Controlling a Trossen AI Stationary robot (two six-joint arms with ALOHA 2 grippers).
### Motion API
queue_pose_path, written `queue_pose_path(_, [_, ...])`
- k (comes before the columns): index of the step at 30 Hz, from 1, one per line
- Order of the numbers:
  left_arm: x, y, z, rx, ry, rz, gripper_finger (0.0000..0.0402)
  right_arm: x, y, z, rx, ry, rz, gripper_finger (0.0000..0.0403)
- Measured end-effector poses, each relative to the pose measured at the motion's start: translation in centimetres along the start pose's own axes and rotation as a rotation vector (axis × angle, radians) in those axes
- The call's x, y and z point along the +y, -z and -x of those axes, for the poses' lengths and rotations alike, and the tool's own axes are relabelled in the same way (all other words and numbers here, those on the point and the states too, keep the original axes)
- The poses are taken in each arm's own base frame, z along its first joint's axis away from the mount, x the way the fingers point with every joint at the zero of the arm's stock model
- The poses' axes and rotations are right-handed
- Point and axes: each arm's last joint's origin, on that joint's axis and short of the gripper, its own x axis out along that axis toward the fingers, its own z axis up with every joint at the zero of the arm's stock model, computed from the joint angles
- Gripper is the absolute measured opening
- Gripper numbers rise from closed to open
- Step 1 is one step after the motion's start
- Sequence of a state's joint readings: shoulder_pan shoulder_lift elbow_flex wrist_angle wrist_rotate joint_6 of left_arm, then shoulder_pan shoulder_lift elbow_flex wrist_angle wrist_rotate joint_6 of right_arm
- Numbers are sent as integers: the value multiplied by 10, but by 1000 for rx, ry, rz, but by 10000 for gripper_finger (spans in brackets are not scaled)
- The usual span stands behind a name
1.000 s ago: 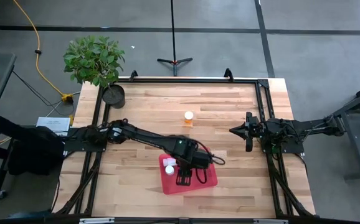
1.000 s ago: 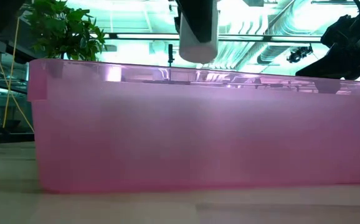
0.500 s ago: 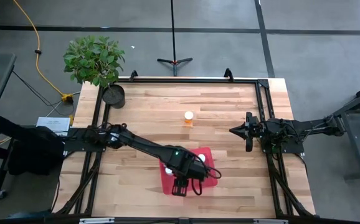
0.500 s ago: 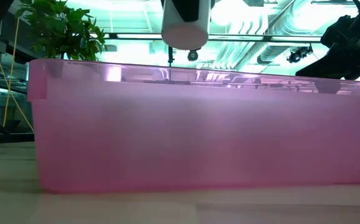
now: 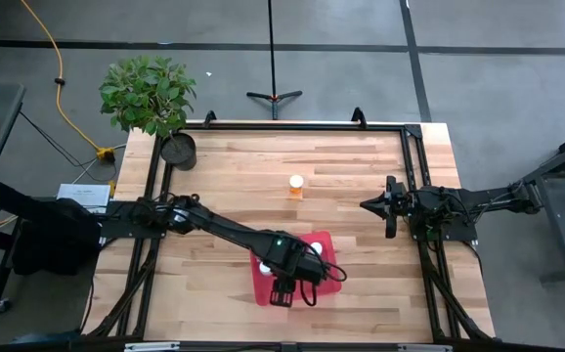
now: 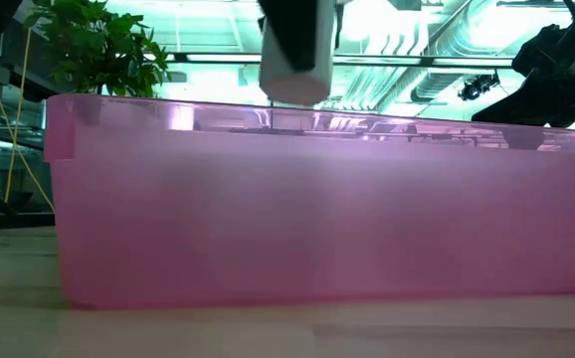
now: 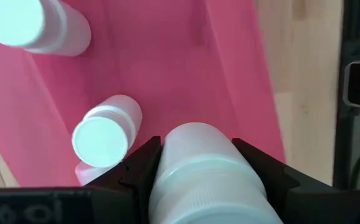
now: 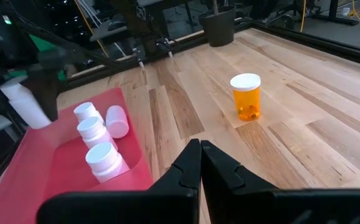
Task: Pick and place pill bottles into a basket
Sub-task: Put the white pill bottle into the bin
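Note:
My left gripper (image 5: 284, 289) hangs over the near left part of the red basket (image 5: 324, 244), shut on a white pill bottle (image 7: 208, 171). In the low view that bottle (image 6: 295, 55) stands above the basket's rim (image 6: 268, 104). Several white pill bottles (image 8: 94, 129) sit inside the basket, some upright and one (image 8: 116, 121) on its side. An amber-orange pill bottle (image 5: 296, 186) stands upright on the table, beyond the basket. My right gripper (image 8: 200, 152) is shut on nothing at the table's right edge. My left gripper pinches the white bottle by its two opposite sides (image 7: 167, 162) between its two fingers (image 7: 139, 165), close to the capped end. The fingers point down from above. The bottle hangs below them, slightly tilted and clear of the basket's floor (image 7: 186, 68).
A black round pot (image 5: 178, 150) with a green plant (image 5: 148, 91) stands at the table's far left corner. Bare wood lies between the basket and the orange bottle. A black frame (image 5: 292, 125) borders the table.
My left gripper has carried the white bottle toward the table's near edge and a little to the left over the basket, sinking slightly. The bottle has stayed above the rim and now hangs a bit more tilted.

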State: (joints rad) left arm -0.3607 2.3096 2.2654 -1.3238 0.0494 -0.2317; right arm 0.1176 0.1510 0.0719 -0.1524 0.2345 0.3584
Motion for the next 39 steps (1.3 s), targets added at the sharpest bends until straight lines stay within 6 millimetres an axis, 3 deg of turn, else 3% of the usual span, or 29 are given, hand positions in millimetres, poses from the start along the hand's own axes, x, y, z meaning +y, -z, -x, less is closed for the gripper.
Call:
queue_pose_path(10, [1, 1, -34, -7, 38, 0, 208, 0, 0, 0, -1, 2, 0, 0])
queue_pose_path(21, [3, 6, -57, 7, 52, 2, 208, 0, 0, 0, -1, 2, 0, 0])
queue_pose_path(39, [7, 17, -81, 51, 49, 8, 208, 0, 0, 0, 0, 2, 0, 0])
